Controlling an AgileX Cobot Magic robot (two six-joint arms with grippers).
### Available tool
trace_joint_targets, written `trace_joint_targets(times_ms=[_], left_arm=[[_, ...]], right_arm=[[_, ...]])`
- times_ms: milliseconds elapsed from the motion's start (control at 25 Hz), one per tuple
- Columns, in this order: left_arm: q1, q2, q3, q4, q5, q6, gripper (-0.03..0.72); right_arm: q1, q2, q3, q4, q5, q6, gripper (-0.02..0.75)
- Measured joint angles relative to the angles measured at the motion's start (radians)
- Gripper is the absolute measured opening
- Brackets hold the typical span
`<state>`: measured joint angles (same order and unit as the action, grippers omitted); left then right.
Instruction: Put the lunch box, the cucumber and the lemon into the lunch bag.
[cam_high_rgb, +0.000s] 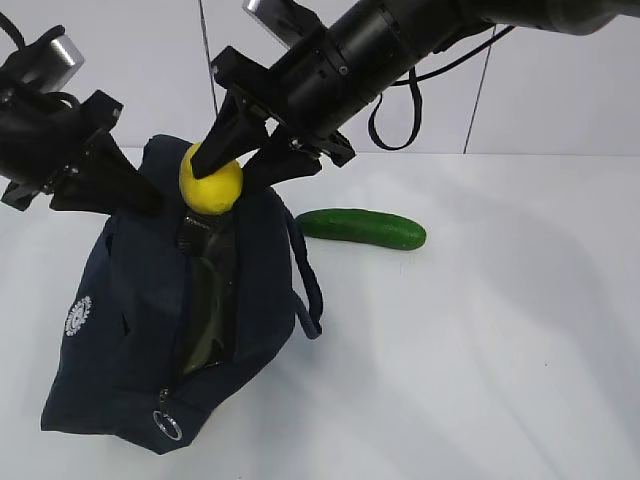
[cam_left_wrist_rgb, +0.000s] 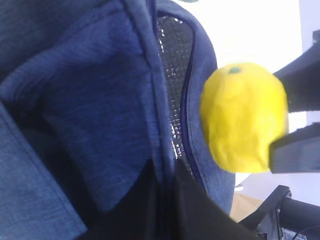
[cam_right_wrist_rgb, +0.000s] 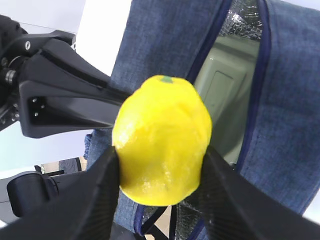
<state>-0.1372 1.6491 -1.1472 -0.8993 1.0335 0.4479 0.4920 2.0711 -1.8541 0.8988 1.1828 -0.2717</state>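
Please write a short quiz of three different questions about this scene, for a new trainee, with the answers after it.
1. True or false: the long dark green cucumber lies inside the dark navy fabric lunch bag.
2. Which gripper holds the small bright yellow lemon? A) left B) right C) neither
3. Fill in: through the open zipper one sees the pale sage-green lid of the ____.

Key:
1. False; it lies on the white table, right of the bag.
2. B; the right gripper clamps the lemon above the bag's opening, while the left gripper pinches the bag's fabric.
3. Lunch box.

Exterior slants down from front; wrists close — all share lemon (cam_high_rgb: 211, 183).
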Motion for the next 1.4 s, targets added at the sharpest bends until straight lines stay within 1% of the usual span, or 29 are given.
trace_joint_targets(times_ms=[240, 320, 520, 880, 1000, 1120, 1160, 1240, 1360, 1400], left_arm=[[0.0, 0.0, 0.0, -0.002, 0.002, 0.0, 0.005], [0.0, 0.0, 0.0, -0.002, 0.002, 0.0, 0.005], [0.0, 0.0, 0.0, -0.002, 0.002, 0.0, 0.005], [0.0, 0.0, 0.0, -0.002, 0.003, 0.0, 0.005], [0.0, 0.0, 0.0, -0.002, 0.007, 0.002, 0.005], [0.0, 0.0, 0.0, -0.002, 0.013, 0.002, 0.005], [0.0, 0.0, 0.0, -0.002, 0.015, 0.002, 0.005], [0.0, 0.0, 0.0, -0.002, 0.017, 0.002, 0.005], [0.0, 0.0, 0.0, -0.002, 0.019, 0.002, 0.005], [0.0, 0.0, 0.0, -0.002, 0.019, 0.002, 0.005]], right_arm=[[0.002, 0.0, 0.0, -0.061, 0.009, -0.041, 0.383], [0.002, 0.0, 0.0, -0.059, 0.011, -0.058, 0.394], [0.002, 0.0, 0.0, -0.033, 0.016, -0.085, 0.452], [0.002, 0.0, 0.0, -0.028, 0.025, -0.092, 0.463], [-0.008, 0.0, 0.0, -0.067, 0.012, -0.096, 0.463], [-0.027, 0.0, -0.022, -0.137, -0.001, -0.097, 0.463], [-0.031, 0.0, -0.036, -0.185, -0.004, -0.098, 0.463], [-0.035, 0.0, -0.078, -0.31, -0.008, -0.1, 0.463], [-0.037, 0.0, -0.12, -0.549, -0.011, -0.1, 0.463], [-0.037, 0.0, -0.125, -0.608, -0.011, -0.104, 0.463]])
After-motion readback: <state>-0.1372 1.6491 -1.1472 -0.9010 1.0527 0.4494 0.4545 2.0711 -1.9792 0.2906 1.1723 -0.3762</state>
